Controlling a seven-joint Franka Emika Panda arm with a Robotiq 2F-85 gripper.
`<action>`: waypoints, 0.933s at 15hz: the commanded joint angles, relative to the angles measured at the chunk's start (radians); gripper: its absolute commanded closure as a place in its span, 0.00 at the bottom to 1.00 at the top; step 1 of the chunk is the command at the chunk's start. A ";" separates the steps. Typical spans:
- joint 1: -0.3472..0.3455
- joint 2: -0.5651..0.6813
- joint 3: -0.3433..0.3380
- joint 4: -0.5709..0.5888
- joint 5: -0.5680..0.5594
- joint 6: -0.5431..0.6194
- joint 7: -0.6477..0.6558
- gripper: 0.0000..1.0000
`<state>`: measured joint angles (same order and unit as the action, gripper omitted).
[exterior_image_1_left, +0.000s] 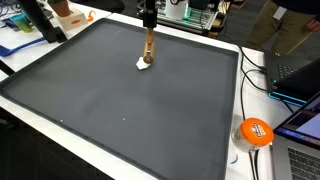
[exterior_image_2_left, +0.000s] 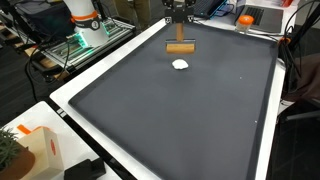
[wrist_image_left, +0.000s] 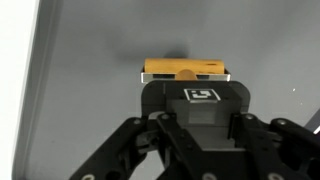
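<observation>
My gripper hangs over the far part of a large dark mat. It is shut on the upright handle of a T-shaped wooden tool. The tool's crossbar points down. A small white lump lies on the mat just under and in front of the crossbar; whether they touch I cannot tell. In the wrist view the gripper's own finger is a dark block with a printed marker, and the wooden tool shows beyond it. The lump is hidden there.
The mat lies on a white-edged table. An orange round object and cables sit off the mat's near right corner, beside laptops. A white and orange robot base stands off the mat's edge, and a box sits near a corner.
</observation>
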<state>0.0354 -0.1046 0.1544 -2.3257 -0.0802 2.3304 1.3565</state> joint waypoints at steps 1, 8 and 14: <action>0.011 0.004 -0.009 0.005 -0.006 -0.003 0.021 0.53; 0.011 0.076 -0.021 0.037 -0.002 0.035 0.093 0.78; 0.015 0.176 -0.051 0.097 -0.061 0.045 0.145 0.78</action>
<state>0.0372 0.0170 0.1304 -2.2681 -0.0981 2.3635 1.4537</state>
